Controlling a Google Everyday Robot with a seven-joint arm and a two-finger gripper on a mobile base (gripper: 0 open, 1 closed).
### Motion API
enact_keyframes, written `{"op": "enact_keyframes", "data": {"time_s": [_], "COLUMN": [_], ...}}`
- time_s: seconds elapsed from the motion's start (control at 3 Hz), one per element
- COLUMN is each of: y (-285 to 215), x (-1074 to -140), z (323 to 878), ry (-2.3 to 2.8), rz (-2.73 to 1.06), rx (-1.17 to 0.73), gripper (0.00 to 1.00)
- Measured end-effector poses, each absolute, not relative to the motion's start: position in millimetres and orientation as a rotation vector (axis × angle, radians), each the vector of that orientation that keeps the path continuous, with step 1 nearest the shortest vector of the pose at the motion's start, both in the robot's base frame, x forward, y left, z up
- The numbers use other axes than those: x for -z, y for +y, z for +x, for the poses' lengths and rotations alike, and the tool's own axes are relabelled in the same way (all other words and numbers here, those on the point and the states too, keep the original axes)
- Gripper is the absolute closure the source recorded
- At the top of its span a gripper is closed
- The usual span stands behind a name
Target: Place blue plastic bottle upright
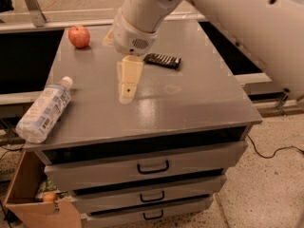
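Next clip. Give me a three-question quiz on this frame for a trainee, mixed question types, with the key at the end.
1. True or false: the blue plastic bottle stands upright.
2. What sits at the far left corner of the cabinet top? A) apple B) dark packet C) bottle
3. Fill in: the gripper hangs over the ___ of the top, apart from the bottle.
Key: 1 false, it lies on its side near the front left edge; 2 A; 3 middle.
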State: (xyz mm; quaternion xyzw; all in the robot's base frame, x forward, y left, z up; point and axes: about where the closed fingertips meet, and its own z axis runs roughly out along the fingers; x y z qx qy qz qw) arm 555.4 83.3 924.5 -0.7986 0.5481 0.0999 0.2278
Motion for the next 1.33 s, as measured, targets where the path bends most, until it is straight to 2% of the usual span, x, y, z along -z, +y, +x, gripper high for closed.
{"op": "enact_keyframes", "data": {"time_s": [1.33], "y": [177], "x": [-895], "z": [589], "ry": [1.227], "rz": [-2.465], "rx": [-0.152], "gripper": [0.0]}}
